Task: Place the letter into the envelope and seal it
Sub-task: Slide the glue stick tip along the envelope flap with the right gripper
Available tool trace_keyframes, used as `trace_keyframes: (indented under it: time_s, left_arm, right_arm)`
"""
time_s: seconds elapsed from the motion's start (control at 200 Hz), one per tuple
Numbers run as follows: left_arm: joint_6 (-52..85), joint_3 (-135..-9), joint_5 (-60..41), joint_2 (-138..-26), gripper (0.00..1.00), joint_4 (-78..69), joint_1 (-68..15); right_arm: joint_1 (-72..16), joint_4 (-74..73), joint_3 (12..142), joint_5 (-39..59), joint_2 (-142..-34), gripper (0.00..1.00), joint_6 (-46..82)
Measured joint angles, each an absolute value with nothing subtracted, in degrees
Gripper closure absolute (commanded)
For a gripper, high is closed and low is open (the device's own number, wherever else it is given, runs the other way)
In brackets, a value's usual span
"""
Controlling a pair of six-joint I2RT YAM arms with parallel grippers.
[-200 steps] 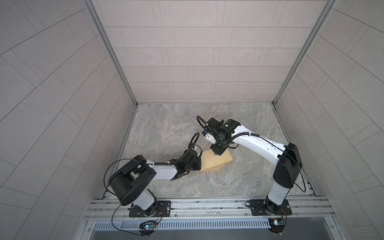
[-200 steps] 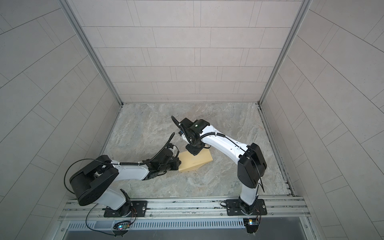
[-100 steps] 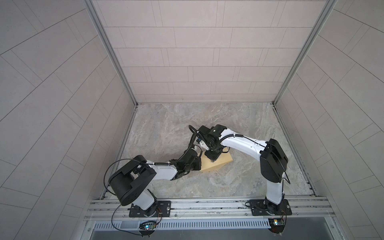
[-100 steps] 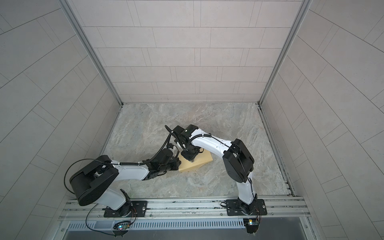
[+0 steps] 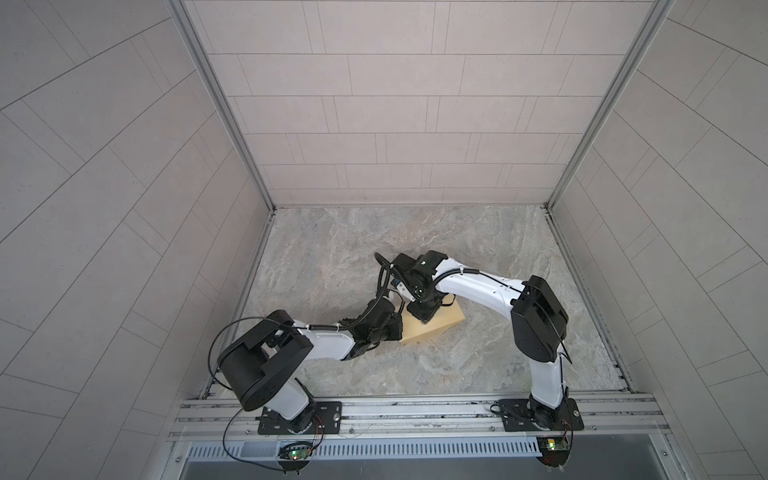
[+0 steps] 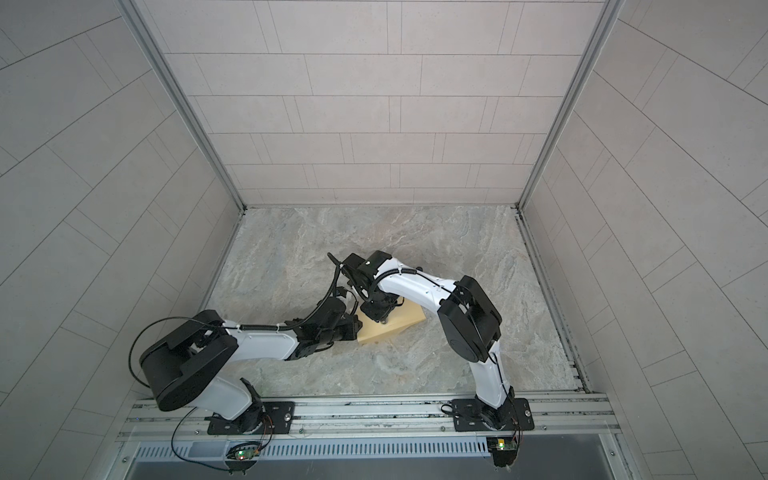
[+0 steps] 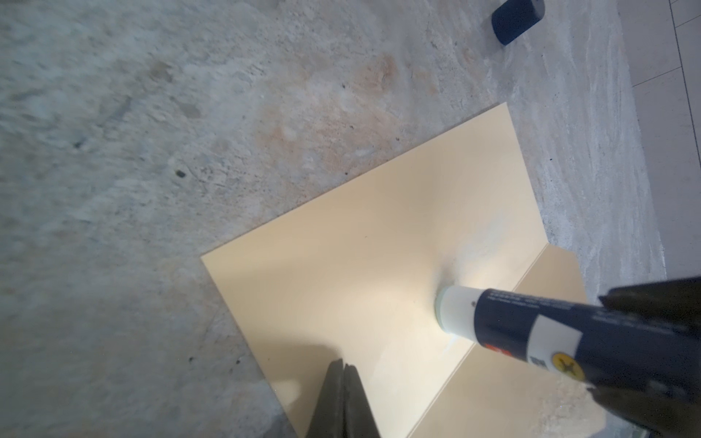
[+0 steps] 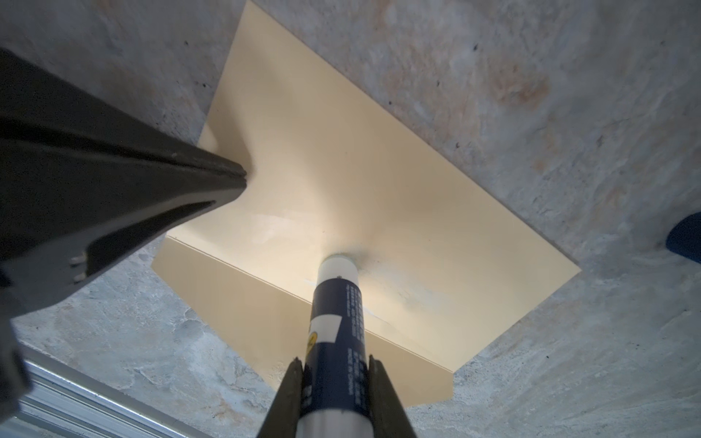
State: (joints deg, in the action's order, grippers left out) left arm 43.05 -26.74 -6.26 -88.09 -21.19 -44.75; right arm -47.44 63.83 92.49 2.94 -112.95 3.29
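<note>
The mustard-tan envelope [image 5: 441, 328] [image 6: 401, 323] lies flat on the stone table with its flap [image 8: 250, 314] folded open. My right gripper [image 8: 335, 360] [image 5: 422, 318] is shut on a dark blue glue stick [image 8: 337, 314] [image 7: 512, 326]. The stick's white tip presses on the envelope's body [image 8: 341, 170] just past the flap fold, with a faint smear beside it. My left gripper [image 7: 343, 364] [image 5: 398, 330] is shut, its tips resting on the envelope's edge [image 7: 303, 303] nearest that arm. The letter is out of view.
A dark blue cap [image 7: 516, 19] [image 8: 686, 242] lies on the table beyond the envelope. Tiled walls close in the table on three sides. An aluminium rail [image 5: 415, 411] with both arm bases runs along the front.
My right gripper has moved with the glue stick from the envelope's far edge toward the front, and its elbow has swung inward. The left arm has stayed where it was.
</note>
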Motion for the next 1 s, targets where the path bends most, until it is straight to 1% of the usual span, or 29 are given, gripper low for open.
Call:
trace_keyframes:
  time_s: [0.26,0.996]
  left_arm:
    - [43.05,-26.74,-6.28,-88.31,1.0,-21.61,-44.75]
    - [43.0,-26.74,-6.35,-89.27,1.0,-23.38,-44.75]
  right_arm:
    - [-47.37,63.99,92.58,2.37,-113.06,1.0,3.27]
    - [-42.13,64.97,90.65,2.31,-112.03,1.0,2.31]
